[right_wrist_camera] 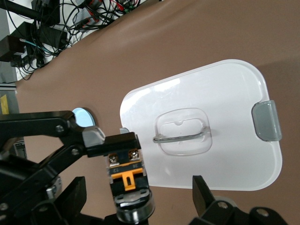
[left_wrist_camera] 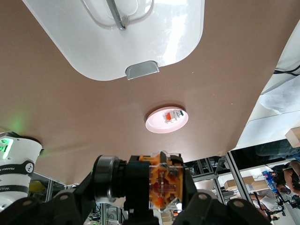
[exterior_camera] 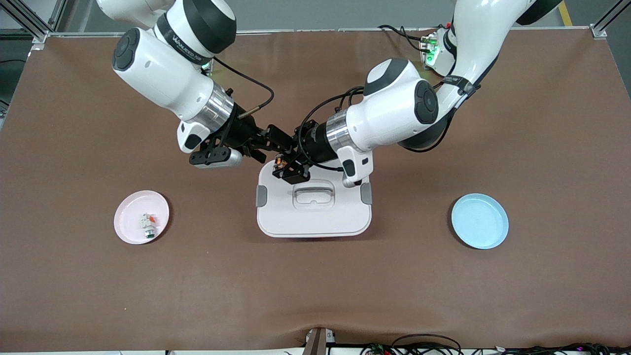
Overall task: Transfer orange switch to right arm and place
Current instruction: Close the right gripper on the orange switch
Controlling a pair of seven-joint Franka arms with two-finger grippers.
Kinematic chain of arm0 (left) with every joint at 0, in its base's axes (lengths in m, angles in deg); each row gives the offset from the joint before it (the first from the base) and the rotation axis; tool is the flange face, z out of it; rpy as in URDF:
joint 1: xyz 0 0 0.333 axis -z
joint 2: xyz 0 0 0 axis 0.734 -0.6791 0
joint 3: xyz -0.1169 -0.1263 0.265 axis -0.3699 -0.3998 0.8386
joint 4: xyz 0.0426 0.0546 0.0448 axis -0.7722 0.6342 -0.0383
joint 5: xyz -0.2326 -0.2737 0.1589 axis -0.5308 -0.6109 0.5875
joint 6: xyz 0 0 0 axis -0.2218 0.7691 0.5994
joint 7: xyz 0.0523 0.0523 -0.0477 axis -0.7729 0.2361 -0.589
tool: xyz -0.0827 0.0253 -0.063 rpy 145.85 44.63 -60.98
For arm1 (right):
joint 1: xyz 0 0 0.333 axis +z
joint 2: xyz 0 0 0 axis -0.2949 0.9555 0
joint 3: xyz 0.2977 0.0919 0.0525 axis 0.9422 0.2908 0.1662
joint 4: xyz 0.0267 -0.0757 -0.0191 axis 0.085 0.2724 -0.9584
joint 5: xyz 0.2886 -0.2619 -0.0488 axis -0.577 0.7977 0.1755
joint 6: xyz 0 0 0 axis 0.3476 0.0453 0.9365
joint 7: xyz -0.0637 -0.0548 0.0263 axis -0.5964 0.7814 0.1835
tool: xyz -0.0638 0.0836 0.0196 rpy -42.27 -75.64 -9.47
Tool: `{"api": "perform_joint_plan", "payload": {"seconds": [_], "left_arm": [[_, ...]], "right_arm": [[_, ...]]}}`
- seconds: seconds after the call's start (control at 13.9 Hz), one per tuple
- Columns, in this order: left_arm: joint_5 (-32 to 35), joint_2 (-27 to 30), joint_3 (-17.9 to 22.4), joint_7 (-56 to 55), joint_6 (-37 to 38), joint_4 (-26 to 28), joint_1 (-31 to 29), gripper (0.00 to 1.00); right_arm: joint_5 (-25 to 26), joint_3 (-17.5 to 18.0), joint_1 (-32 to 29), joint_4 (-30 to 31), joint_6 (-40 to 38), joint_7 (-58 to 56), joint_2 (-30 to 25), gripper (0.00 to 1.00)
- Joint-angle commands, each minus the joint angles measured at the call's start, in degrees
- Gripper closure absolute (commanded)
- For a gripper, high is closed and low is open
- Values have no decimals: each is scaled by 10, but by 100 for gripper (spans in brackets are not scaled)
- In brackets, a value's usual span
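The orange switch (exterior_camera: pixel 280 161), a small black block with an orange centre and a silver round end, is held in the air over the white container's edge nearest the robots. My left gripper (exterior_camera: pixel 287 167) is shut on it; in the left wrist view the switch (left_wrist_camera: pixel 159 185) sits between the left gripper's (left_wrist_camera: pixel 140 190) black fingers. My right gripper (exterior_camera: pixel 272 141) meets it from the right arm's end. In the right wrist view the switch's silver end (right_wrist_camera: pixel 132 204) lies between the right gripper's (right_wrist_camera: pixel 140 197) wide-open fingers, touching neither.
A white lidded container (exterior_camera: pixel 314 217) with grey clips lies at the table's middle. A pink plate (exterior_camera: pixel 129 212) holding a white-and-green part (exterior_camera: pixel 148 226) lies toward the right arm's end. A blue plate (exterior_camera: pixel 479 220) lies toward the left arm's end.
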Motion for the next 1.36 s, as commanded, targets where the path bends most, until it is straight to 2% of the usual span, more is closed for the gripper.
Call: {"api": "perform_joint_plan", "payload": {"seconds": [0.0, 0.57, 0.65, 0.86, 1.08, 1.29], "left_arm": [[3, 5, 1, -16, 4, -3, 2, 91], [3, 6, 1, -17, 4, -3, 1, 91], [3, 6, 1, -17, 4, -3, 1, 91], [4, 6, 1, -17, 4, -3, 1, 91], [4, 6, 1, -17, 4, -3, 1, 91], [4, 6, 1, -16, 4, -3, 1, 91]], "right_arm": [[17, 0, 4, 6, 13, 9, 4, 0], [15, 1, 8, 3, 18, 28, 9, 0], [15, 1, 8, 2, 15, 28, 9, 8], [14, 1, 8, -1, 14, 27, 9, 41], [10, 1, 7, -2, 16, 28, 9, 100], [9, 1, 8, -2, 18, 37, 9, 100]]}}
